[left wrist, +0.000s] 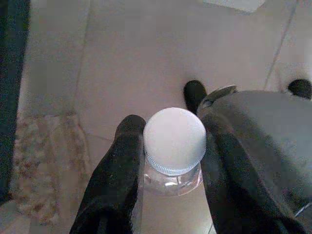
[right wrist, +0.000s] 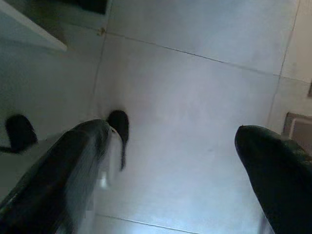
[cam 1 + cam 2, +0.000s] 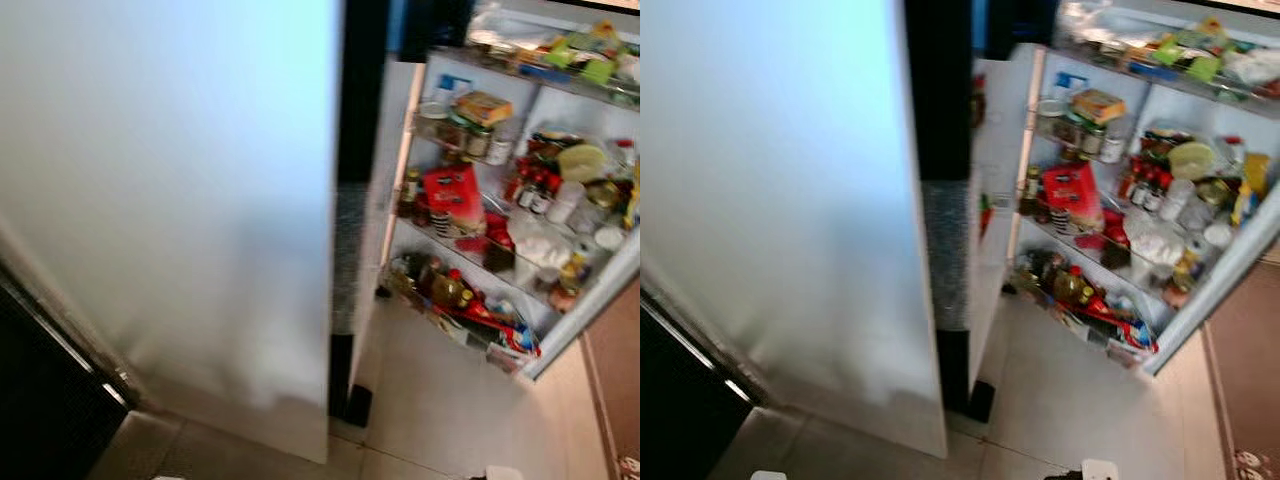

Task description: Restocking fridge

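Left gripper (image 1: pixel 165 161) is clamping a white-capped clear bottle (image 1: pixel 174 141) low over the floor tiles (image 1: pixel 146 53), right gripper (image 2: pixel 170 170) is hanging spread wide and empty, so approaching the open fridge door shelves (image 3: pixel 470 260) slowly, bottle upright, looks best.

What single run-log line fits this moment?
left gripper: shut on bottle | right gripper: open | fridge door: open, shelves stocked

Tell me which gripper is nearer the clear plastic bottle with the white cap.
Left. The left gripper is clamped on the clear plastic bottle with the white cap, a finger on each side. The right gripper is open over bare floor tiles.
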Tool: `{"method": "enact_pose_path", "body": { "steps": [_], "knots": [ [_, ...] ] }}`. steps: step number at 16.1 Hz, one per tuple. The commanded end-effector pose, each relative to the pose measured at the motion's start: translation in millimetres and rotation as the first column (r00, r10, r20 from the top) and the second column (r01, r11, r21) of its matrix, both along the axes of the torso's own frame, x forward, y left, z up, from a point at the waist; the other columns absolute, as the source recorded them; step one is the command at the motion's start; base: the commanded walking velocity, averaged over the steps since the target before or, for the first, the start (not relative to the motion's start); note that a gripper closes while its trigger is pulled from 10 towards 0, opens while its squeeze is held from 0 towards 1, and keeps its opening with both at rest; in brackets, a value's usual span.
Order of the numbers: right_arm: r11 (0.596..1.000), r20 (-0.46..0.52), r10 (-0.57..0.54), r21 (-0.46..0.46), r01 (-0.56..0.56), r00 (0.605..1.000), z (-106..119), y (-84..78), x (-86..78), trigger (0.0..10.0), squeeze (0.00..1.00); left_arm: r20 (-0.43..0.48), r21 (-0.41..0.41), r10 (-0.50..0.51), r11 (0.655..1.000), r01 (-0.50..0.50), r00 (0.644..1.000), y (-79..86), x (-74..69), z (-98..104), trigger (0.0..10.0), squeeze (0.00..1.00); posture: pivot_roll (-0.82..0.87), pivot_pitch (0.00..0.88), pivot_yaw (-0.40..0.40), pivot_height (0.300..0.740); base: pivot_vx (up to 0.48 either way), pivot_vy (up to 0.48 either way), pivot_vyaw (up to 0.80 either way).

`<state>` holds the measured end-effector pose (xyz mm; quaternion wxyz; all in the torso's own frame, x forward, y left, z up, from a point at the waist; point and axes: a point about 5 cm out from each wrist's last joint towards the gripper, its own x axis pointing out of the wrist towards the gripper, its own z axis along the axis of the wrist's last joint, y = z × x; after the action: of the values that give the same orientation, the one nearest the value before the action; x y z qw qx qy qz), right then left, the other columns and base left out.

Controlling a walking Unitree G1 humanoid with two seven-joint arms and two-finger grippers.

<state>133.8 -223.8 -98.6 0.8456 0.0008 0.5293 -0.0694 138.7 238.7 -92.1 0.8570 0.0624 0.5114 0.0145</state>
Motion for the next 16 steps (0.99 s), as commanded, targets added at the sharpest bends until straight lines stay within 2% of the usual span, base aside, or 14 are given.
{"method": "enact_pose_path", "body": {
  "steps": [1, 6, 10, 16],
  "knots": [
    [1.000, 0.002, 0.028, 0.000, -0.028, 1.000, 0.3, 0.7, 1.1, 10.0, 0.00, -0.026, 0.012, -0.019, 1.000, 0.020, 0.999, 1.5, -4.5, -1.4, 10.0, 0.00, 0.01, 0.000, 0.008, 0.740, 0.000, -0.296, 0.00],
    [1.000, 0.020, 0.008, -0.006, -0.008, 1.000, 4.4, -5.7, 9.2, 10.0, 0.00, -0.023, 0.012, -0.008, 1.000, 0.008, 1.000, 2.0, -2.2, -0.7, 10.0, 0.00, 0.01, 0.000, 0.016, 0.740, 0.000, -0.298, 0.00],
    [0.998, 0.009, 0.057, -0.018, -0.056, 0.998, 4.2, -6.2, 8.0, 10.0, 0.00, -0.020, 0.013, 0.002, 1.000, -0.002, 1.000, 2.3, -1.3, -0.3, 10.0, 0.00, 0.01, 0.000, 0.013, 0.740, 0.000, -0.444, 0.00],
    [0.998, 0.005, 0.069, -0.001, -0.069, 0.998, 3.9, -1.0, 10.6, 10.0, 0.00, -0.022, 0.013, 0.011, 1.000, -0.011, 1.000, 2.2, -1.4, -0.5, 10.0, 0.00, 0.01, 0.000, 0.011, 0.740, 0.000, -0.359, 0.80]
  ]
}}
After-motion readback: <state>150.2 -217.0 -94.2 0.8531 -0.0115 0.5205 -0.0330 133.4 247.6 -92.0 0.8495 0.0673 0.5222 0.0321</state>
